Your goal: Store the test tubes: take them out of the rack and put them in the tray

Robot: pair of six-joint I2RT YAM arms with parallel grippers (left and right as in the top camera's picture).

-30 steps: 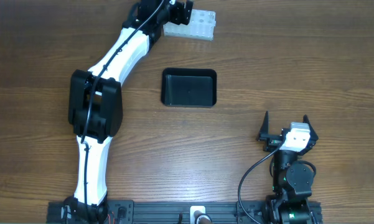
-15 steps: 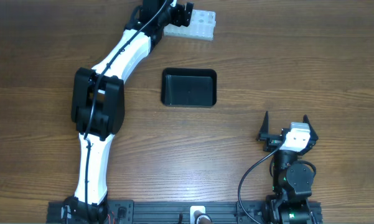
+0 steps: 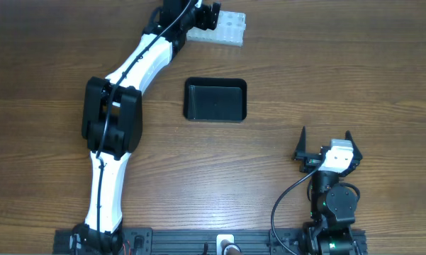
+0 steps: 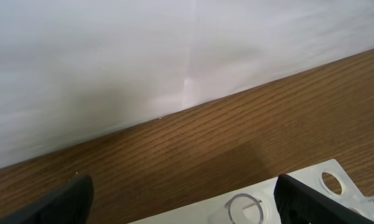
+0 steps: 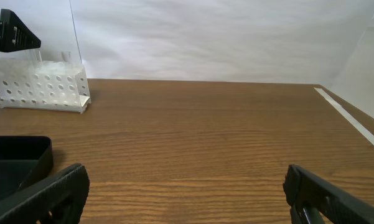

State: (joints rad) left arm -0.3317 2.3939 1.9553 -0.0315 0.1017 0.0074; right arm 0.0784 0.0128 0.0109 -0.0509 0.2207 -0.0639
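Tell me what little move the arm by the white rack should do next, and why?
Probably ease the left gripper down around the clear tube rim in the rack, ready to close on it. Its fingers stand open just above the rack, with that rim between them, and the black tray holds no tubes.

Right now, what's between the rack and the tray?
Nothing: the top view shows bare table between rack and tray.
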